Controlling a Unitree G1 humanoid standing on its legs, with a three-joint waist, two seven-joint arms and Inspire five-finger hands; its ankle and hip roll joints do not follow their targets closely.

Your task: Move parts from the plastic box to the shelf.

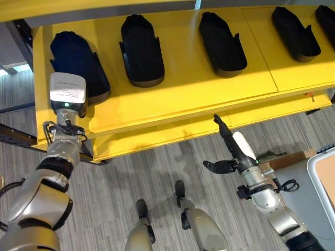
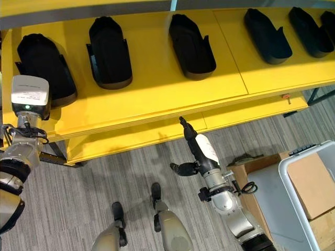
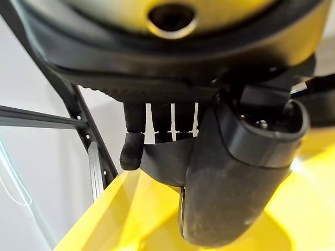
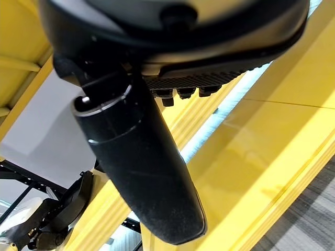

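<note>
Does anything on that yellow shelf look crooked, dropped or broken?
Nothing stands out. The black parts lie in a spaced row on the yellow shelf, all pointing roughly the same way. The leftmost one is at the left hand; the right hand is open below the shelf edge.

Left hand [image 3: 220,172] hidden behind its wrist (head views); plastic box [image 2: 314,183] cropped

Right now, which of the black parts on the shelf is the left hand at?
The leftmost black part on the yellow shelf; the left hand reaches it. The others sit untouched further right.
</note>
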